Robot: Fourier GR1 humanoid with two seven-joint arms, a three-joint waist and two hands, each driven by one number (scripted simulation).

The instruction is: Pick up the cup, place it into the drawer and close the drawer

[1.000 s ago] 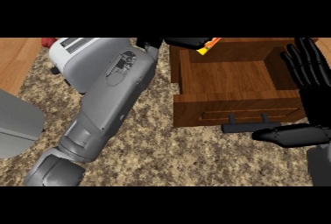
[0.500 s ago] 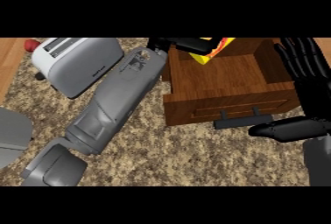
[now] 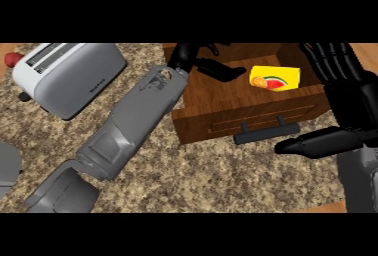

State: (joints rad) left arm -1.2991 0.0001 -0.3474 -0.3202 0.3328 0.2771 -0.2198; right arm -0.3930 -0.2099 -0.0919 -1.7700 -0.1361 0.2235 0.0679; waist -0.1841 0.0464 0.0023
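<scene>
Cup lying in the open drawer, left hand beside it.

The left hand (image 3: 201,59), fingers relaxed and holding nothing, sits upper centre over the drawer (image 3: 244,107). Just right of it the yellow cup (image 3: 274,79) rests inside. The right hand (image 3: 339,85) stands open at the right edge. A toaster (image 3: 70,75) sits upper left on the bench (image 3: 221,170).

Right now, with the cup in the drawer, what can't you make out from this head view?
- Whether the cup stands or lies: only its yellow face shows.
- The drawer's back: cut by the upper edge.
- Left hand's palm: turned away over the drawer.
- The red thing beside the toaster: partly hidden behind it.
- Right hand's wrist: partly cut by the right edge.
</scene>
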